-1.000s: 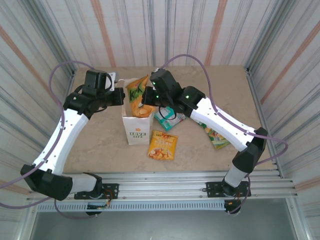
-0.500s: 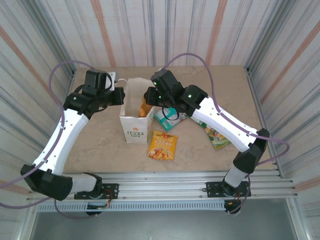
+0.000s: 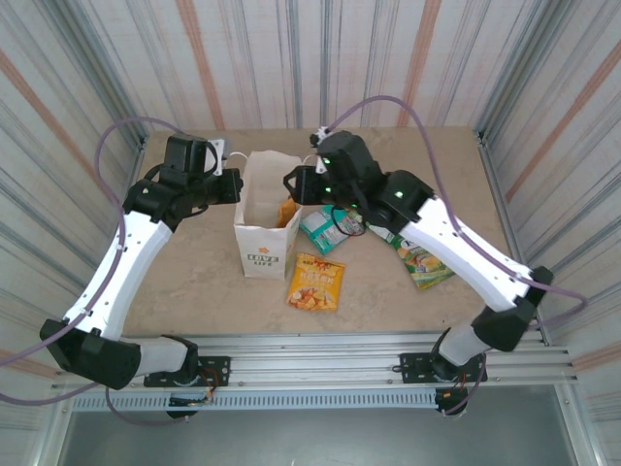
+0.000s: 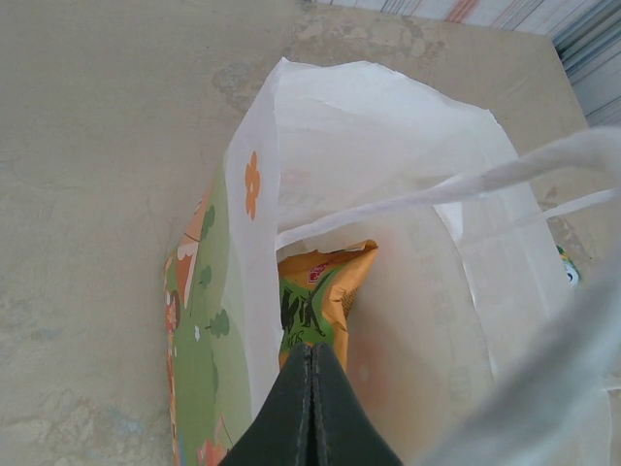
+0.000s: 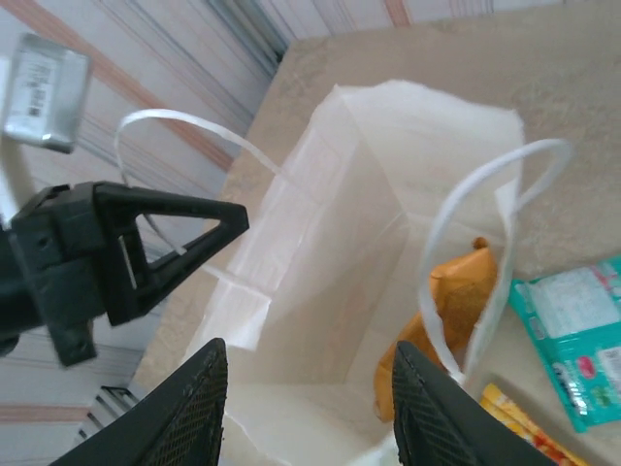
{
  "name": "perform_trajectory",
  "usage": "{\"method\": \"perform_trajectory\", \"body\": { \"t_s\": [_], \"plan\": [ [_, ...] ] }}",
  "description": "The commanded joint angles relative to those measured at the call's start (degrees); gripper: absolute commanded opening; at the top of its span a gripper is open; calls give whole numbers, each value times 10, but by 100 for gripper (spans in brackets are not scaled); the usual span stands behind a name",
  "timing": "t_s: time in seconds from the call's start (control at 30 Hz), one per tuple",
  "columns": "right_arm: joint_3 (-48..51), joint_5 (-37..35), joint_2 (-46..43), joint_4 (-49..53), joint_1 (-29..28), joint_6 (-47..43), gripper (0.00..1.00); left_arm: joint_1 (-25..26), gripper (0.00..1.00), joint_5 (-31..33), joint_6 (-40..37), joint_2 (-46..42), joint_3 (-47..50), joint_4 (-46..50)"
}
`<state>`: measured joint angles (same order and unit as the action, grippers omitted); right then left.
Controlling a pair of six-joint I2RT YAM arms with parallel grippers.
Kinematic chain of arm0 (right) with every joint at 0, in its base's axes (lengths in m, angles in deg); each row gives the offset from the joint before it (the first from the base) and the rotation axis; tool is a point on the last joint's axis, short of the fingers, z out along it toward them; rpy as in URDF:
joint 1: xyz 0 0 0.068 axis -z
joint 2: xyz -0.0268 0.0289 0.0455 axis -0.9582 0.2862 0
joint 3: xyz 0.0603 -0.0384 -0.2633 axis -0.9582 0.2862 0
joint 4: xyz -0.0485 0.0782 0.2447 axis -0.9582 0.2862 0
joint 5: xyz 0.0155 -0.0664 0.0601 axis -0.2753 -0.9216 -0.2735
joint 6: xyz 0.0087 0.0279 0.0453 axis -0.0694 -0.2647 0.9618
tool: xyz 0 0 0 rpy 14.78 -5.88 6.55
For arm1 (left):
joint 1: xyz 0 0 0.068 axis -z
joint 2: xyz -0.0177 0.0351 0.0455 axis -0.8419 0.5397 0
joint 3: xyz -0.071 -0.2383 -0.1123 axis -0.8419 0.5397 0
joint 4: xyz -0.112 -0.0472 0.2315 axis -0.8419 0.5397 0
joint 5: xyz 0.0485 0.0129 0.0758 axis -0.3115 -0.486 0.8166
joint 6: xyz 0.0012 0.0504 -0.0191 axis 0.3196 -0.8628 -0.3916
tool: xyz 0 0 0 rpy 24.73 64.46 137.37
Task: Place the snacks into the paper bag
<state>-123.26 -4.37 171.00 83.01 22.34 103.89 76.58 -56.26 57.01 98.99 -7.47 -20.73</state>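
Note:
The white paper bag [image 3: 260, 221] stands upright and open in mid-table. My left gripper [image 3: 233, 187] is at its left rim, fingers [image 4: 311, 388] shut, with the bag's handle [image 5: 184, 131] looped to it. An orange-green snack packet [image 4: 320, 291] stands inside the bag [image 4: 369, 126] against its right wall. My right gripper [image 3: 296, 184] hovers over the bag's right rim, open, nothing between its fingers [image 5: 309, 348]. Three snacks lie outside: a teal one [image 3: 328, 228], a yellow-orange one [image 3: 316, 282] and a green-yellow one [image 3: 422, 264].
The loose packets lie to the right of and in front of the bag. Corrugated walls close in the table [image 3: 194, 282] on three sides. A metal rail [image 3: 369, 354] runs along the near edge. The bag's right handle [image 5: 485, 252] arches beside my right fingers.
My right gripper opened and let go of the orange-green packet, which dropped from above the rim down into the bag. The right arm drew back to the right. The left arm held still.

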Motion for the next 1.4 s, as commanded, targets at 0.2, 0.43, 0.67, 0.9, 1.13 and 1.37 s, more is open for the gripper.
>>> {"method": "perform_trajectory", "body": {
  "t_s": [0.2,0.43,0.67,0.9,1.13,1.37],
  "plan": [
    [123,47,-114,31,93,-76,50,4,0,14,-4,-4,4,12],
    [258,147,-167,37,256,-102,53,4,0,11,-9,-3,0,18],
    [353,244,-129,-20,406,-129,56,4,0,10,-7,-3,0,17],
    [384,305,-22,-125,505,-127,58,4,0,9,-10,-1,-2,16],
    [293,312,118,-166,539,-260,59,2,0,4,-14,4,1,8],
    [165,333,275,-132,547,-282,68,-7,0,5,-14,4,0,9]
  ]
}}
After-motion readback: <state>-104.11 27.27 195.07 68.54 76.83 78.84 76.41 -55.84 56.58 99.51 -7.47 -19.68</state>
